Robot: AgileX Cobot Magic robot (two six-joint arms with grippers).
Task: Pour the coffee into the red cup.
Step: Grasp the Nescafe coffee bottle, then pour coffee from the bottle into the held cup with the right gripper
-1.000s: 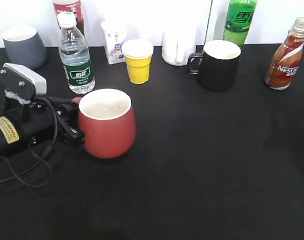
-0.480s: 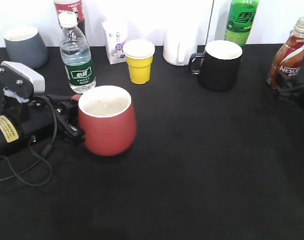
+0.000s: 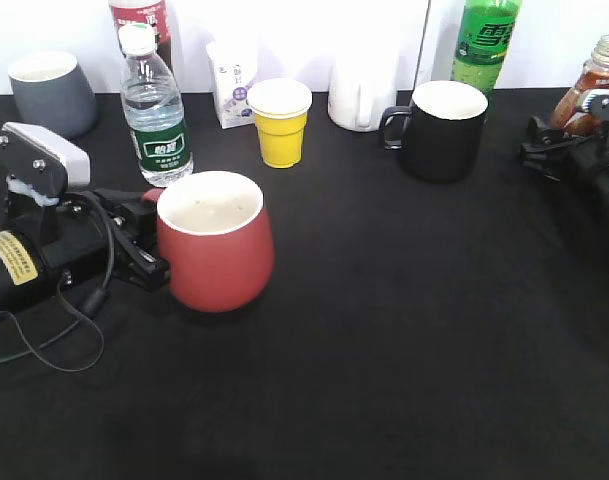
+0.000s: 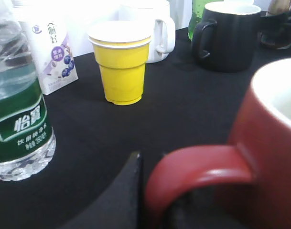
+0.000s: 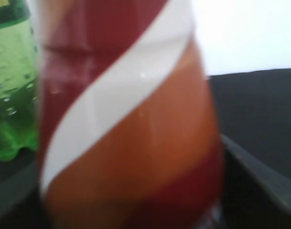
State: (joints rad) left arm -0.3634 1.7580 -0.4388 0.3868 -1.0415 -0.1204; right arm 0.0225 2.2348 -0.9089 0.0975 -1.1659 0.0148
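While both arms were held above the bench (image 3: 404, 340):
Left hand (image 3: 144, 235): pinched the red cup (image 3: 216, 243) handle.
Right hand (image 3: 574, 140): fingers either side of the coffee (image 3: 584, 92), far right.

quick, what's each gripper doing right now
Left gripper: at the red cup's handle, closed on it.
Right gripper: fingers either side of the coffee; grip cannot be told.

The tabletop (image 3: 404, 350) held four bottles (image 3: 154, 110), four mugs (image 3: 214, 245), one yellow cup (image 3: 278, 122), one carton (image 3: 231, 85).
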